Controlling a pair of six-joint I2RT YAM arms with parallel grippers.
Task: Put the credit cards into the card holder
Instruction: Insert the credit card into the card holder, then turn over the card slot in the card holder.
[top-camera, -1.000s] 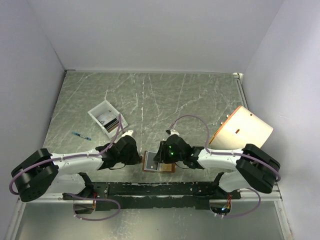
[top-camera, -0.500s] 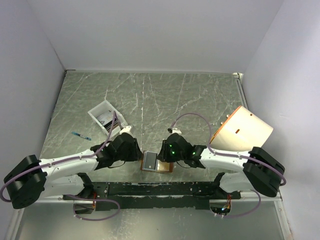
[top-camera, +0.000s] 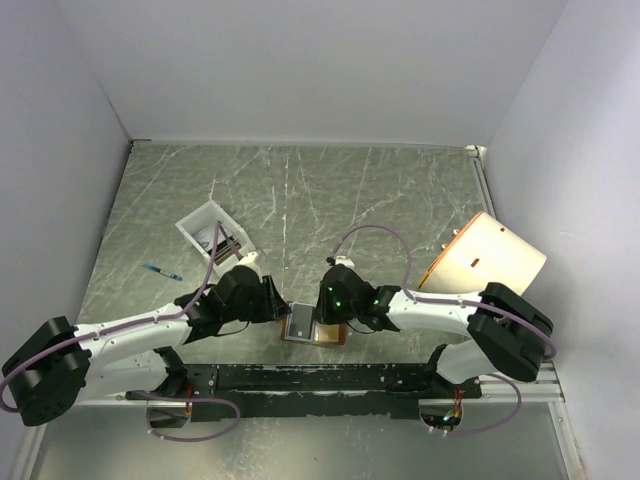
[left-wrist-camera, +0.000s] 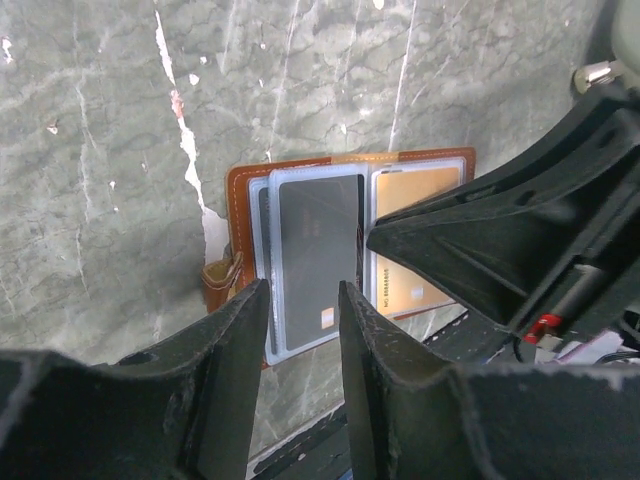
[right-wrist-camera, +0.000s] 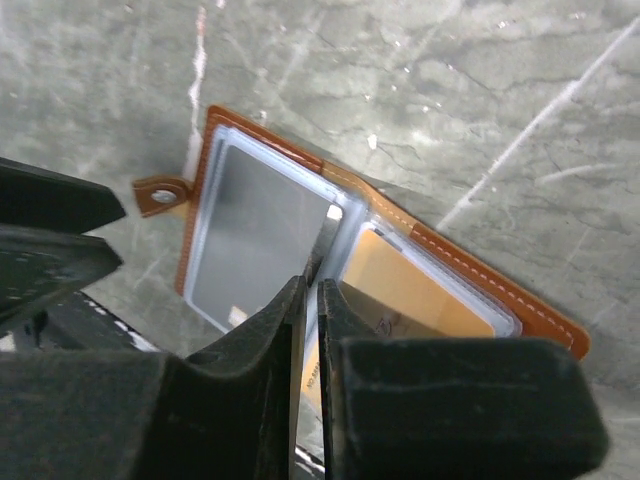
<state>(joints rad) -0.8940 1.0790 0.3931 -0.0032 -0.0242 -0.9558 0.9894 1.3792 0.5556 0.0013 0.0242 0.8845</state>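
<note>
The card holder lies open and flat on the surface, close to the near edge, right between the two arms. Its edge is brown. A small strap with a stud sticks out at its left side. A dark card sits in a clear pocket on the left half. A gold card sits in a pocket on the right half.

The left gripper hangs just over the left half. Its jaws are a little way apart and nothing is between them.

The right gripper is down at the middle fold of the holder. Its jaws are pressed nearly together on a thin grey sheet that stands up there. I cannot tell if this sheet is a card or a clear pocket.

Farther back on the left sits a white tray with some flat dark things inside. They are too small to make out. A blue pen lies on the surface left of the tray. Far over on the right, a big cream box lies on its side.
</note>
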